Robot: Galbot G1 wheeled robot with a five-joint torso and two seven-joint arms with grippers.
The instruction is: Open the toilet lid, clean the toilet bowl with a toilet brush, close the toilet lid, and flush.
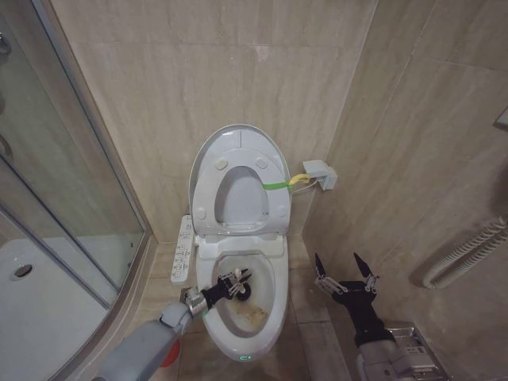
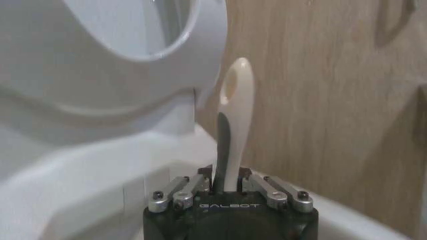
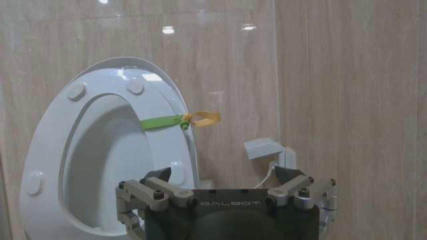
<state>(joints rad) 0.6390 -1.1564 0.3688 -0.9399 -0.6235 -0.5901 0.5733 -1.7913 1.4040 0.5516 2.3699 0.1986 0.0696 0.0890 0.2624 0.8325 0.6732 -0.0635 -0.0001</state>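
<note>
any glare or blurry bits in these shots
Right wrist view: ceiling lights glint off the glossy wall above the raised toilet lid. Left wrist view: the toilet brush handle and white porcelain look soft, out of focus. Head view: even lighting, the toilet bowl sharp.

The left hand [image 1: 236, 283] is showing black housing on a grey-sleeved arm. The right hand [image 1: 344, 274] is showing black fingers, silver screwed linkages and white "GALBOT" lettering on its body.
</note>
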